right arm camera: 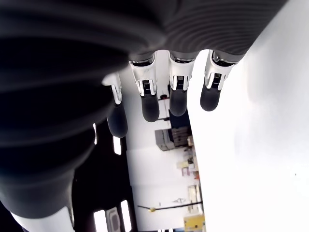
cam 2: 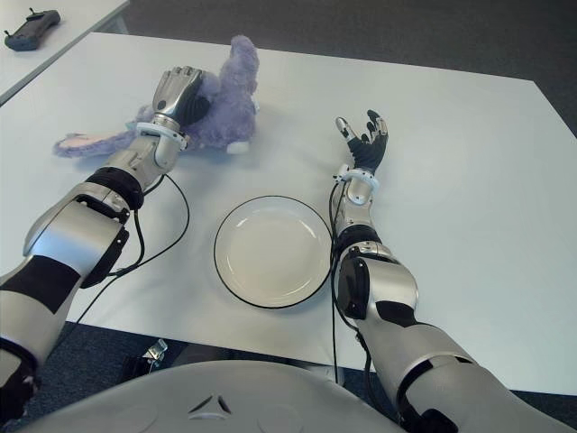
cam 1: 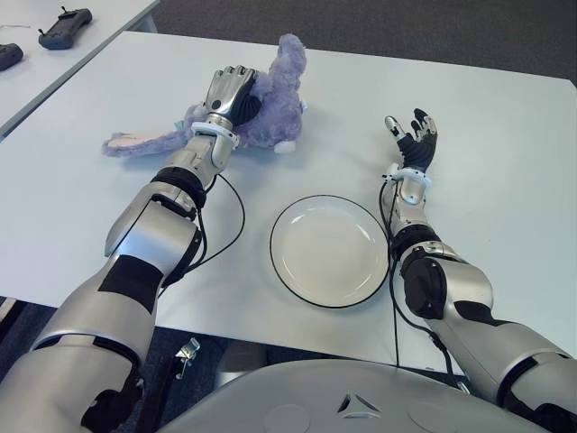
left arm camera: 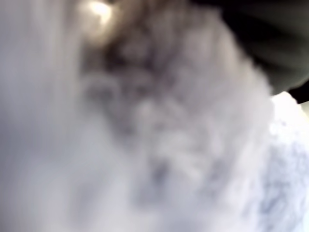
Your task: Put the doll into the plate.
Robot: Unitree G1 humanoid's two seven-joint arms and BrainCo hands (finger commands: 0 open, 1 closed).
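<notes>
A purple plush doll (cam 1: 275, 104) with long ears lies on the white table (cam 1: 487, 162) at the far left. My left hand (cam 1: 230, 88) grips its body from the side, fingers closed into the fur. In the left wrist view the doll's fur (left arm camera: 169, 145) fills the picture. A white plate (cam 1: 326, 253) with a dark rim sits empty near the table's front edge, to the near right of the doll. My right hand (cam 1: 413, 135) shows to the right of the plate and beyond it, fingers (right arm camera: 177, 96) spread and holding nothing.
A second table (cam 1: 54, 63) at the far left carries two dark handheld controllers (cam 1: 63, 27). A black cable (cam 1: 236, 225) loops on the table between my left arm and the plate. The table's front edge runs just below the plate.
</notes>
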